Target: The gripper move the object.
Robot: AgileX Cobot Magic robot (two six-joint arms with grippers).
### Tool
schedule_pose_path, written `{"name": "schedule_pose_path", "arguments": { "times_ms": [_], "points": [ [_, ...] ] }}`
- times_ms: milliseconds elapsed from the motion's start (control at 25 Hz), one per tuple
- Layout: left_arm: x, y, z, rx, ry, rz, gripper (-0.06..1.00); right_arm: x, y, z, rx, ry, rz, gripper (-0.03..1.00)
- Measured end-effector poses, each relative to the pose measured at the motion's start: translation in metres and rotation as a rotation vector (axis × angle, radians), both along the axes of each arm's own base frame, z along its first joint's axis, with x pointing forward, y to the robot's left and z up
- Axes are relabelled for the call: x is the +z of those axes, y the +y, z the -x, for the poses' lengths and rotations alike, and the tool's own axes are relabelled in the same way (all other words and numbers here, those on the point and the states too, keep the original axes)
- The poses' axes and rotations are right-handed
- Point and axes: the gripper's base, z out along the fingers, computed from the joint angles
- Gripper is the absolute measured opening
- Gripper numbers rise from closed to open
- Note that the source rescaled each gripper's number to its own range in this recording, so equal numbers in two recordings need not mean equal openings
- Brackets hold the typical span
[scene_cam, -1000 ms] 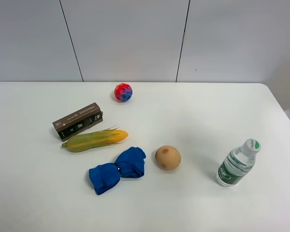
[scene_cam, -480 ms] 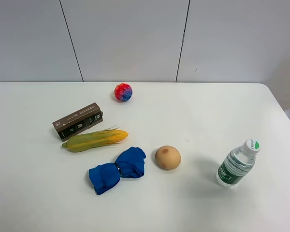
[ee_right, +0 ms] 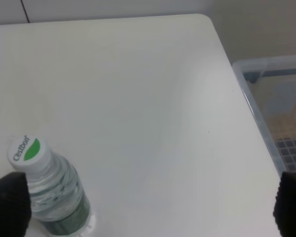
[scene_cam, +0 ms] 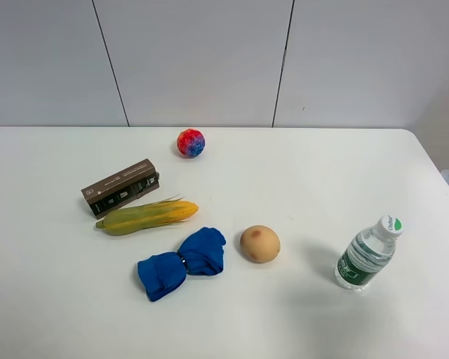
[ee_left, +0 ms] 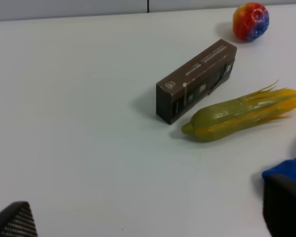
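The ear of corn (scene_cam: 146, 216) lies on the white table (scene_cam: 314, 172), yellow end to the right and green husk to the left, just in front of the brown box (scene_cam: 121, 187). It also shows in the left wrist view (ee_left: 241, 114). Neither gripper shows in the exterior high view. In the left wrist view the left gripper (ee_left: 148, 217) is open and empty, well short of the corn, with only its dark fingertips (ee_left: 12, 222) at the frame's edge. The right gripper (ee_right: 148, 202) is open and empty, close to a water bottle (ee_right: 52, 190).
A red-and-blue ball (scene_cam: 191, 142) lies at the back. A blue cloth bundle (scene_cam: 182, 262) and a tan ball (scene_cam: 260, 243) lie in front of the corn. The water bottle (scene_cam: 368, 253) stands at the right. A clear plastic bin (ee_right: 271, 94) sits beyond the table's right edge.
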Motion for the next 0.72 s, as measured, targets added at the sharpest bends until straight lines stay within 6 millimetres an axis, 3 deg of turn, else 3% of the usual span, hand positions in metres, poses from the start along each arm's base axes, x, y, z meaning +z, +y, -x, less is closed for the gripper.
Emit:
{"name": "schedule_pose_path", "arguments": {
  "times_ms": [240, 400, 720],
  "points": [
    [0.000, 0.000, 0.000, 0.000, 0.000, 0.000, 1.00, -0.005, 0.000, 0.002, -0.015, 0.059, -0.026, 0.99],
    [0.000, 0.000, 0.000, 0.000, 0.000, 0.000, 1.00, -0.022, -0.001, -0.004, -0.018, 0.113, -0.032, 0.99],
    [0.000, 0.000, 0.000, 0.000, 0.000, 0.000, 1.00, -0.023, 0.000, 0.002, -0.004, 0.068, -0.031, 0.99]
  ]
}}
